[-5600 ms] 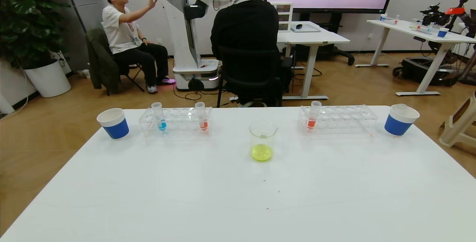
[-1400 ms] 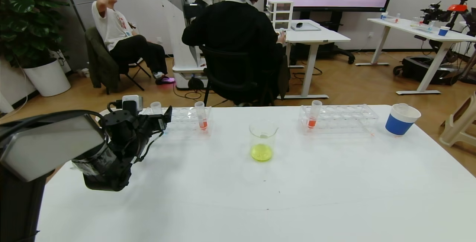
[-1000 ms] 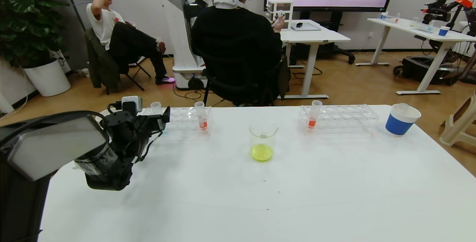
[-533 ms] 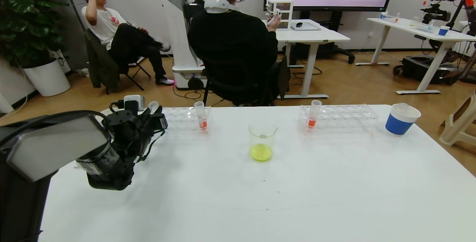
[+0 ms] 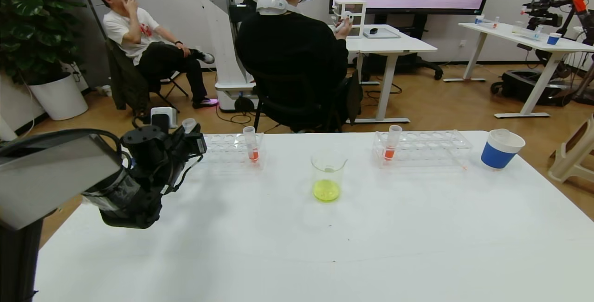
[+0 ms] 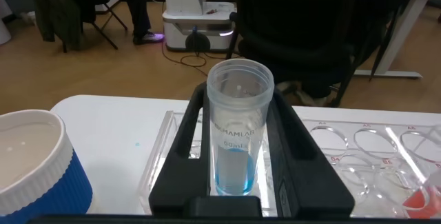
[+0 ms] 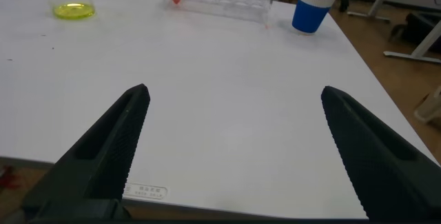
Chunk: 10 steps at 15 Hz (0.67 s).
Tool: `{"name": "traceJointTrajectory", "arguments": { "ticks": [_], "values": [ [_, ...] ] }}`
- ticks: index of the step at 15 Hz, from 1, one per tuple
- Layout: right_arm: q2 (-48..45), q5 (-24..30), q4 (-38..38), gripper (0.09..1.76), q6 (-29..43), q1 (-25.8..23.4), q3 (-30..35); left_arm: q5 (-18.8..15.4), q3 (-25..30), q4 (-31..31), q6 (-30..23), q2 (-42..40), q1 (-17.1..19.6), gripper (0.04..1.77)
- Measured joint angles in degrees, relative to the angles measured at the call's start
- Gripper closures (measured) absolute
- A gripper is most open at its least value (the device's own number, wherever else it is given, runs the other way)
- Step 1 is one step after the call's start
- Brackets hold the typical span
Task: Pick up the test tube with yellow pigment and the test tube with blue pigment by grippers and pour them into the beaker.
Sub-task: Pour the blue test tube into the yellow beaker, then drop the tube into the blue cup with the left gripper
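Between left gripper (image 6: 238, 182) jaws, clamped tight: 1 blue-pigment test tube (image 6: 238, 138); beyond it 2 racks (image 5: 232, 146), 2 orange tubes (image 5: 251, 143), 1 beaker (image 5: 327, 175).

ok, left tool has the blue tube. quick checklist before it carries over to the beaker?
1. Left tool shut on the blue tube: ok.
2. Tube upright, open end up, blue liquid at the bottom: ok.
3. Tube bottom clear of the rack: cannot tell, the tool hides it.
4. Beaker upright with yellow liquid inside: ok.
5. Path past the orange tube in the same rack: cannot tell.
6. Right tool open, low over the near table edge, away from the beaker: ok.
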Motion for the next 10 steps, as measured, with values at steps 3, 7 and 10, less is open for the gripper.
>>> {"name": "traceJointTrajectory", "arguments": {
  "ticks": [3,7,10],
  "values": [
    [0.0,0.0,0.0,0.11,0.0,0.0,0.0,-0.2,-1.0,6.0,1.1,-3.7,-0.3,1.31],
    [0.0,0.0,0.0,0.11,0.0,0.0,0.0,-0.2,-1.0,7.9,1.5,-6.8,-0.8,1.31],
    [0.0,0.0,0.0,0.11,0.0,0.0,0.0,-0.2,-0.8,8.2,1.8,-7.8,-1.3,1.31]
  ]
}}
